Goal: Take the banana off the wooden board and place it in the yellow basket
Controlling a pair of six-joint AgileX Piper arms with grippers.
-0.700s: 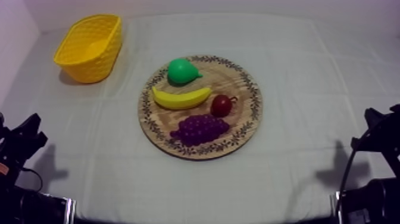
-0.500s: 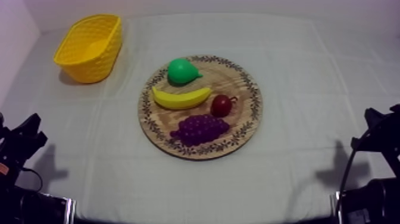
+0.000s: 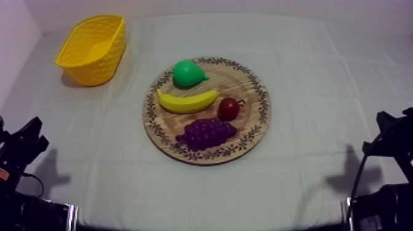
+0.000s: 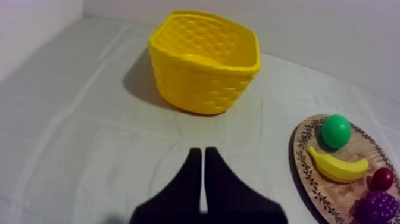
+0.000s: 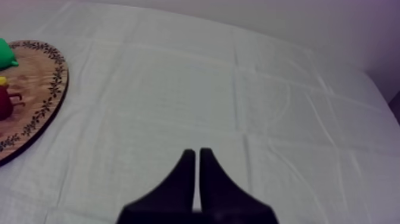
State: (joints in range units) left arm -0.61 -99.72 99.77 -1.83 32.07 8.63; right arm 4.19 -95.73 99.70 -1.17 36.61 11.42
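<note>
The yellow banana point(image 3: 187, 101) lies across the round wooden board point(image 3: 255, 132) in the middle of the table, below the green pear point(image 3: 187, 73). The yellow basket point(image 3: 93, 48) stands at the far left. My left gripper point(image 3: 27, 142) is held raised at the left edge; in the left wrist view its fingers point(image 4: 200, 156) lie together as a narrow wedge over bare cloth, with the basket point(image 4: 204, 60) ahead and the banana point(image 4: 337, 167) off to the side. My right gripper point(image 3: 384, 132) is held raised at the right edge, shut point(image 5: 196, 156) on nothing, well away from the board point(image 5: 49, 95).
A small red fruit point(image 3: 229, 109) and a bunch of purple grapes point(image 3: 206, 133) also lie on the board, in front of the banana. Open cloth stretches between the board and both arms, and between board and basket.
</note>
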